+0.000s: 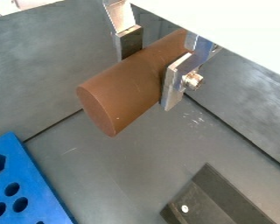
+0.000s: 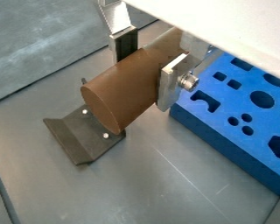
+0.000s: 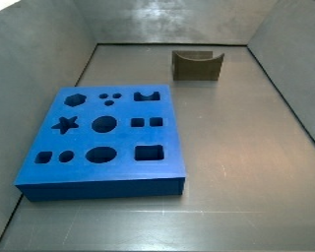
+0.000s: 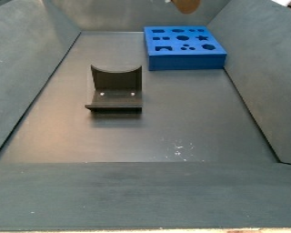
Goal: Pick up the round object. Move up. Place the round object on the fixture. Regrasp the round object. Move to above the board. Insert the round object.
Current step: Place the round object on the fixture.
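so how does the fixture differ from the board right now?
Colour: the fixture is dark olive-grey, while the board is bright blue.
Size: the fixture is much smaller than the board.
Shape: the fixture has one curved U-shaped notch in its top, whereas the board is a flat slab with many shaped holes.
Shared: both sit on the grey floor, and neither is touched by the gripper, which holds the round object above them.

Tool (image 1: pixel 154 59) above worktop (image 4: pixel 173 127), round object (image 1: pixel 130 83) crosswise between fingers. In side view, fixture (image 4: pixel 114 89) near, board (image 4: pixel 185 47) behind, well apart.
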You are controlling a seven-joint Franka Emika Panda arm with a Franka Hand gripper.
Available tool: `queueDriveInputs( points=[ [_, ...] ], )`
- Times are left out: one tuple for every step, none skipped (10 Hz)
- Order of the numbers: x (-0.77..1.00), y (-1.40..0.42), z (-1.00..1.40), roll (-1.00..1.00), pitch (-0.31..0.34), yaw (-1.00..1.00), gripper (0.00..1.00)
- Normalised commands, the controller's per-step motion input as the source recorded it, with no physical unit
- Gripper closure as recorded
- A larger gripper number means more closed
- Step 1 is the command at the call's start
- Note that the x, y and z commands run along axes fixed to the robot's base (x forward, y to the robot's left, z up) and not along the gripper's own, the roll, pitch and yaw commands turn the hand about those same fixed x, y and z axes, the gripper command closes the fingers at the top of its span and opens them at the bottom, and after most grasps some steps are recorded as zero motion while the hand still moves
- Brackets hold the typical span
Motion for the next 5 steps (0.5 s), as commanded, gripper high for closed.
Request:
queueDriveInputs(
  points=[
    [0.65,-0.01,0.02,0.1,0.361,-0.11,1.0],
    [0.56,-0.01,0.02,0.09,0.318,-0.08,1.0],
    [0.46,0.0,0.02,0.08,0.296,-0.06,1.0],
    [0.33,0.0,0.02,0.07,0.276,-0.04,1.0],
    [1.0,0.57,-0.41,-1.0,-0.009,-0.02,1.0]
  ],
)
